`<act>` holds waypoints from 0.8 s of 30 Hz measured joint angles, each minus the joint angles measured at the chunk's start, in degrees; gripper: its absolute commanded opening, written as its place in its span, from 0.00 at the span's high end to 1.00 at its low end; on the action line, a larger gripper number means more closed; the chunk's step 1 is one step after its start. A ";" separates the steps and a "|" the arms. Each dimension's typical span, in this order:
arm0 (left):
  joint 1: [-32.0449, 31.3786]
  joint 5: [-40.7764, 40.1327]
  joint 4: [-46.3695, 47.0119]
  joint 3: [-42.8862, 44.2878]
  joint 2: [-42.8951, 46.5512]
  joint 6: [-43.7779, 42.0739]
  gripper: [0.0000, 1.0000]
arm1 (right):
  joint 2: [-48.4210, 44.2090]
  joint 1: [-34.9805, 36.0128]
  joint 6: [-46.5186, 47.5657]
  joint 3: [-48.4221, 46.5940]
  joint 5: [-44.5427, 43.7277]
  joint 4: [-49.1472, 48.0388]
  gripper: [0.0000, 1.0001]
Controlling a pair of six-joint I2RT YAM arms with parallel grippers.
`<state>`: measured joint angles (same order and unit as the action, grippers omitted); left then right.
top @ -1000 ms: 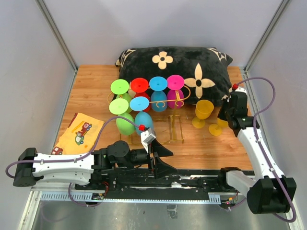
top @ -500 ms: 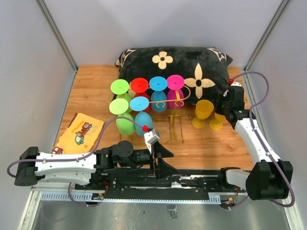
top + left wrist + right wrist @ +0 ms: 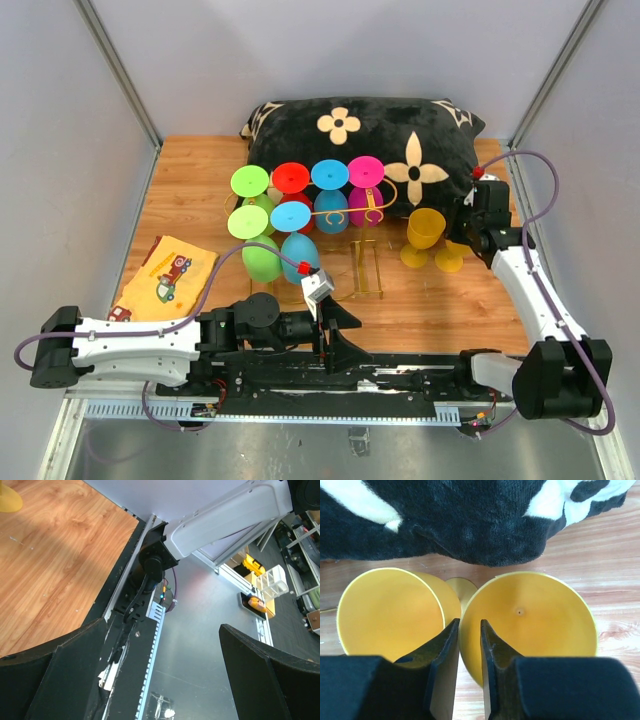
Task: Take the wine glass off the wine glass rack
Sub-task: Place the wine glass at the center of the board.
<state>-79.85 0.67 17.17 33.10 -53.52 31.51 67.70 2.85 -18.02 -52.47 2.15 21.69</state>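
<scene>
- My right jaws point(image 3: 469, 625) are narrowly parted astride the near rim of the yellow wine glass point(image 3: 530, 615), not clamped on it.
- A second yellow glass point(image 3: 385, 610) stands just left of it.
- Both are on the tabletop point(image 3: 620, 555), right of the wine glass rack point(image 3: 380, 268) and near the black pillow point(image 3: 470, 520).
- My left jaws point(image 3: 161, 625) gape wide, holding nothing.

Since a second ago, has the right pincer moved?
Yes. In the top view the right pincer shifted away from the arm bases, closer to the pillow.
</scene>
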 measured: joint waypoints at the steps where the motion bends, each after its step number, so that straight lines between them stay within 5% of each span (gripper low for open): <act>1: 0.00 0.00 -0.22 0.04 0.00 0.00 0.00 | -0.31 0.00 0.04 -0.24 -0.02 0.44 0.75; 24: 0.00 -0.07 -7.52 5.99 -1.86 -1.01 0.00 | -18.86 -0.02 -0.52 -4.33 5.22 7.74 0.65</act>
<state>-79.85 0.60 9.65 39.09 -55.37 30.50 48.84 2.83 -18.55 -56.80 7.38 29.43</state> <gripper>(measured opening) 0.994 0.339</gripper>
